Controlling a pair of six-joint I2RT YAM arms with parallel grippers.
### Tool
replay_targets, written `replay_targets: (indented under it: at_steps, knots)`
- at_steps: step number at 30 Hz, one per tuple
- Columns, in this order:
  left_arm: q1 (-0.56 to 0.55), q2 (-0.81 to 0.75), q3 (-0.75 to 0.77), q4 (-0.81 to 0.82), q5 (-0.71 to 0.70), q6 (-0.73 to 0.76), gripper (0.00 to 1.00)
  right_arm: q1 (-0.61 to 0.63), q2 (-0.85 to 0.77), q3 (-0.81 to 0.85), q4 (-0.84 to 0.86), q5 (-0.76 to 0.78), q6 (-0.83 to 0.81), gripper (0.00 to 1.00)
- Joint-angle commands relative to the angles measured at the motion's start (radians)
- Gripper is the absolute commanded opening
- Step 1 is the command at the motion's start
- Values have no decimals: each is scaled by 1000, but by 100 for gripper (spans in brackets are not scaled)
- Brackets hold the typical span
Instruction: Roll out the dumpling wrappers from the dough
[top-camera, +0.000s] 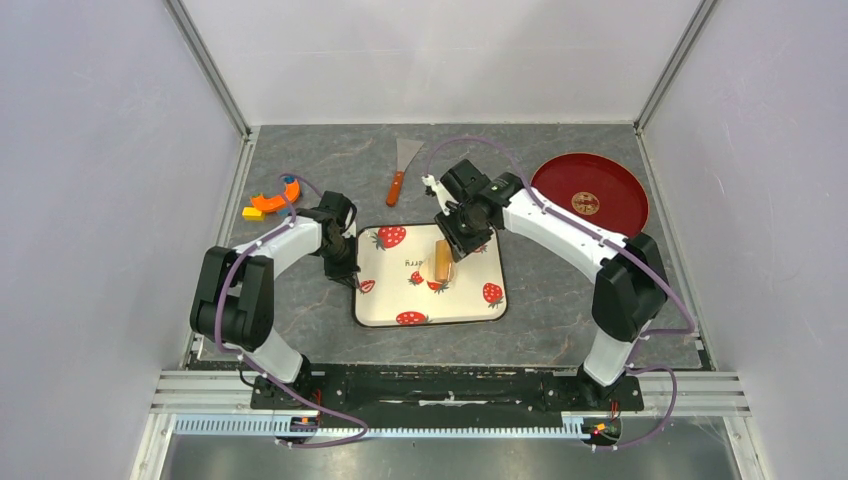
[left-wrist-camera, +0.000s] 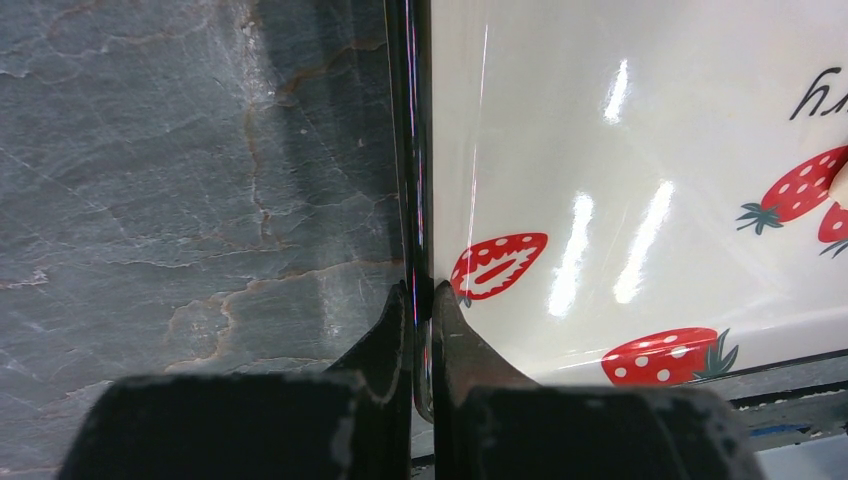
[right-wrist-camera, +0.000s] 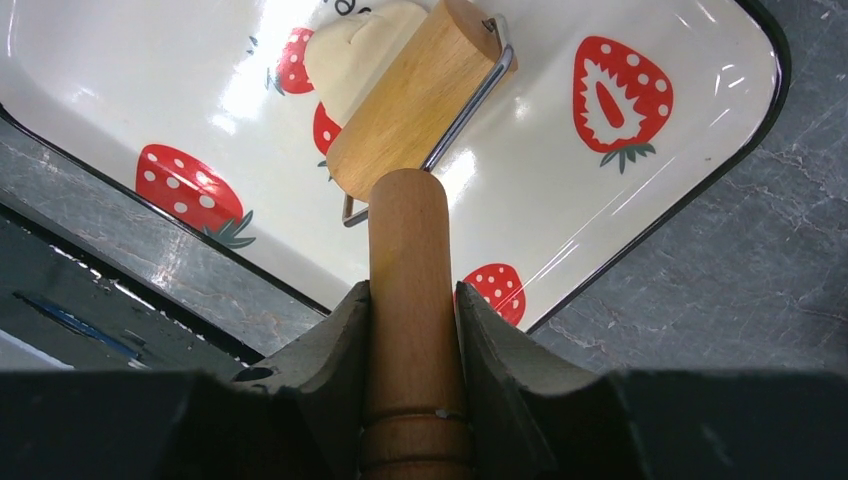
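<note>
A strawberry-print tray (top-camera: 470, 310) lies mid-table. My left gripper (top-camera: 345, 272) is shut on the tray's left rim (left-wrist-camera: 420, 200), one finger on each side of it. My right gripper (right-wrist-camera: 411, 300) is shut on the wooden handle (right-wrist-camera: 410, 330) of a roller. The tan roller cylinder (top-camera: 441, 261) rests on the tray over a pale cream dough (right-wrist-camera: 355, 50), which shows partly flattened beside and under the cylinder (right-wrist-camera: 415, 100). In the top view the roller hides part of the dough. I see no separate flattened wrappers.
A dark red round plate (top-camera: 590, 192) lies at the back right. A metal scraper with a red-brown handle (top-camera: 400, 172) lies behind the tray. Orange and yellow pieces (top-camera: 270, 203) lie at the back left. White walls stand at the back and sides.
</note>
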Motion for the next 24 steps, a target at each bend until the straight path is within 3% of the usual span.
replay_targets:
  at_steps: [1, 13, 24]
  knots:
    - [-5, 1, 42, -24, -38, 85, 2, -42, 57, -121, -137, 157, -18, 0]
    - [-5, -1, 36, -24, -46, 88, 2, -188, 48, -233, -126, 163, -54, 0]
    - [-5, 6, 40, -22, -45, 88, 2, -208, 17, -139, -135, 179, -49, 0]
